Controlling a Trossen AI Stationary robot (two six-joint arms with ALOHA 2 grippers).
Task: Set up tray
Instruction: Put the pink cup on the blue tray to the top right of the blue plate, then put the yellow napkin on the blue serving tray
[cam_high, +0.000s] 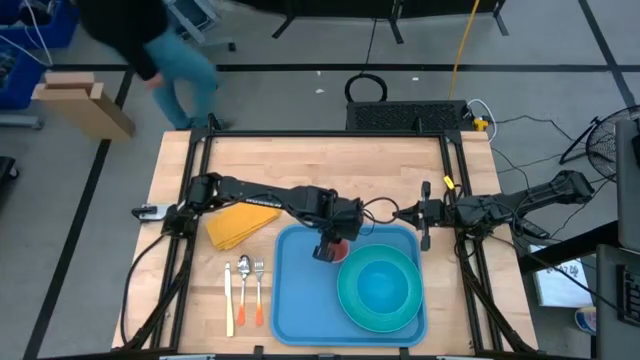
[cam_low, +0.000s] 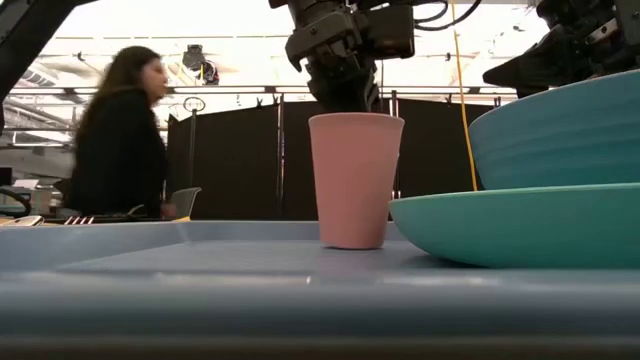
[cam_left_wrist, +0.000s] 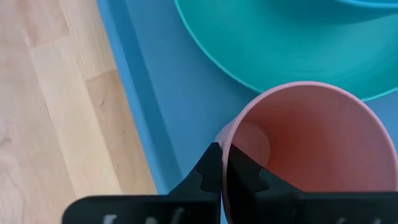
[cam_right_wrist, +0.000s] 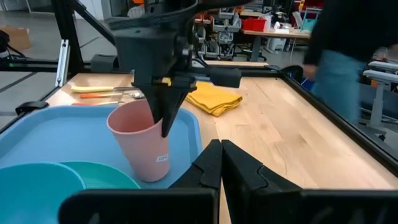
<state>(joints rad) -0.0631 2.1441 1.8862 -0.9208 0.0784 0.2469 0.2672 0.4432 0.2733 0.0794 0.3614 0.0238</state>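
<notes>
A pink cup (cam_right_wrist: 140, 143) stands on the sky-blue tray (cam_high: 300, 290), near its far edge and beside a teal plate (cam_high: 352, 300) that carries a teal bowl (cam_high: 382, 282). My left gripper (cam_high: 333, 245) comes down on the cup from above and is shut on its rim. In the low view the cup (cam_low: 355, 180) stands upright with the left gripper (cam_low: 345, 95) over it. My right gripper (cam_right_wrist: 222, 155) is shut and waits above the table just right of the tray's far right corner, touching nothing. My left gripper pinches the pink cup's rim (cam_left_wrist: 219, 138) on the side away from the plate, one finger (cam_left_wrist: 252, 177) inside the cup and one (cam_left_wrist: 208, 171) outside. The fingers (cam_right_wrist: 166, 121) point down from above. The cup's base (cam_low: 350, 243) looks to rest on the tray.
A folded yellow napkin (cam_high: 240, 222) lies on the wood left of the tray's far corner. Cutlery (cam_high: 245, 292) lies in a row left of the tray. A person (cam_low: 120, 140) moves beyond the table's far left corner. Bare wood (cam_high: 320, 165) lies toward the far edge.
</notes>
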